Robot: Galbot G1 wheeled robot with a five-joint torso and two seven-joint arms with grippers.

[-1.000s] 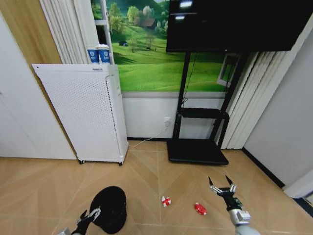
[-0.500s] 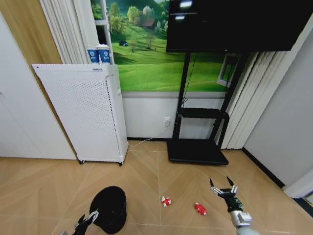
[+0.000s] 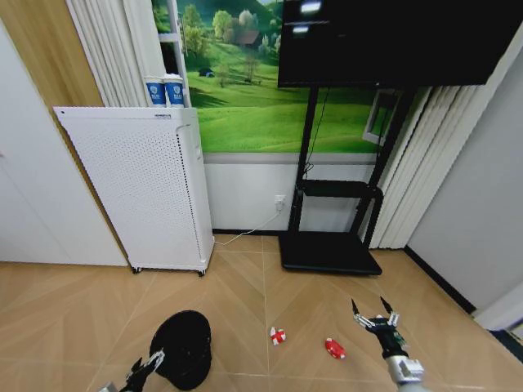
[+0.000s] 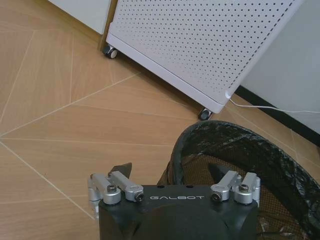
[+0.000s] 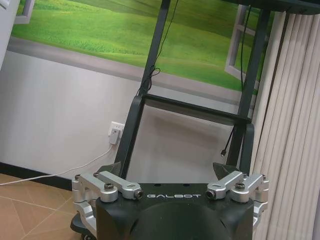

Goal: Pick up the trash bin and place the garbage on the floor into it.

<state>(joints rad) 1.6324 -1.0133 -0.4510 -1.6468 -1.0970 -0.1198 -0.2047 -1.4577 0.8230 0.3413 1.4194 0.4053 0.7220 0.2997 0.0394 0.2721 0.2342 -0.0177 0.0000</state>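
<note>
The trash bin [image 3: 185, 347] stands upright on the floor [image 3: 245, 286] in front of the robot, on its left side, with a black bag lining its inside and a white perforated cabinet [image 3: 135, 188] behind it. The left gripper [image 3: 145, 365] sits low at the bin's near rim with its fingers spread wide; in the left wrist view one finger [image 4: 122, 169] is outside the wall and the other reaches over the bin's [image 4: 240, 165] mouth, so the rim lies between them, not yet pinched. To do this step well, the gripper should settle a little deeper so both pads bear on the wall rather than on loose bag, then close firmly and lift straight so the bin does not tip. The right gripper [image 3: 373, 314] hangs spread wide above the floor on the right, near a red piece [image 3: 334, 349]; a red-and-white piece [image 3: 278, 335] lies between that piece and the bin. Compared with a second ago, the left gripper has dropped lower and drawn slightly back at the rim, and the right gripper has stayed at about the same height, while the bin and both scraps lie where they were.
</note>
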